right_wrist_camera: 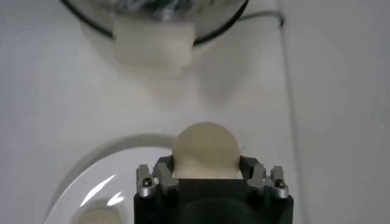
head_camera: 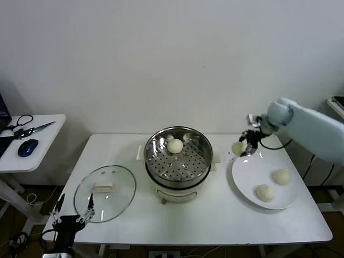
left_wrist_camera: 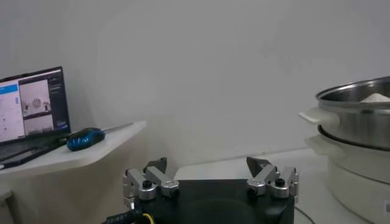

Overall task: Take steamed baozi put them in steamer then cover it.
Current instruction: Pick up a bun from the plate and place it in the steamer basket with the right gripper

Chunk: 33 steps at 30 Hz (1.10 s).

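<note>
**Inspector:** White wall behind, white rectangular bench (head_camera: 215, 215) in front. What is obscured?

**Assistant:** The right pincer (head_camera: 245, 147) is clamped on one small round cream-white dough bun (head_camera: 238, 147); in the right wrist view its jaws cover the bun's (right_wrist_camera: 206, 149) lower edge. It hangs above the bench between the flat white plate (head_camera: 244, 180) and the round shiny stainless-steel steamer pot (head_camera: 178, 157). The right arm runs out of the head view at the right edge.

**Inspector:** Other buns?

**Assistant:** One bun (head_camera: 175, 145) lies on the perforated tray toward the pot's far side. Two more (head_camera: 281, 176) (head_camera: 264, 192) sit on the plate, apart from each other.

**Inspector:** The lid?

**Assistant:** The round clear glass lid (head_camera: 105, 192) with its cream-white handle lies flat on the bench's near-left part, well apart from the pot.

**Inspector:** Left arm?

**Assistant:** The left pincer (head_camera: 72, 210) is held well above the bench's near-left edge, jaws spread wide, grasping nothing.

**Inspector:** Room to move?

**Assistant:** Bare bench lies in front of the pot. The plate's rim reaches near the right edge.
</note>
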### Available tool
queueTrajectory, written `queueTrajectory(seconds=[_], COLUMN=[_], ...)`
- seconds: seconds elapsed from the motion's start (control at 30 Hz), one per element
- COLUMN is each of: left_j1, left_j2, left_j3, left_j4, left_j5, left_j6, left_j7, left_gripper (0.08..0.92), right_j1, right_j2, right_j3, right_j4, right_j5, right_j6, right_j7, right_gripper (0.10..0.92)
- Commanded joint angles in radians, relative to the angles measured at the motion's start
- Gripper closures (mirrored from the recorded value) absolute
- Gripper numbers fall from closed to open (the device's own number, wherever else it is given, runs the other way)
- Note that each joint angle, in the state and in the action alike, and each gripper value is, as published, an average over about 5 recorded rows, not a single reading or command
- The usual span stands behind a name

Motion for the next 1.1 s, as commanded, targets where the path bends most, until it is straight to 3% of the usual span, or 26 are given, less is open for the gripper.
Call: queueTrajectory(seconds=[0.03, 0.47, 1.1], left_j1=[0.008, 0.02, 0.007], left_j2=[0.001, 0.005, 0.02], left_j3=[0.01, 0.007, -0.003], left_j4=[-0.024, -0.05, -0.03], left_j5=[-0.003, 0.022, 0.034], left_j6=[0.002, -0.003, -0.005], left_j7=[-0.001, 0.0, -0.001], left_gripper=[0.177, 0.177, 0.177], right_j1=[0.375, 0.235, -0.01], right_j2=[0.135, 0.465, 0.575], right_j3=[-0.256, -0.236, -0.268], right_j4=[0.109, 0.125, 0.032], right_j5=[0.389, 0.437, 0.341], right_j6=[-0.074, -0.172, -0.183], right_j7=[0.036, 0.184, 0.229], right_gripper=[0.338, 0.338, 0.338])
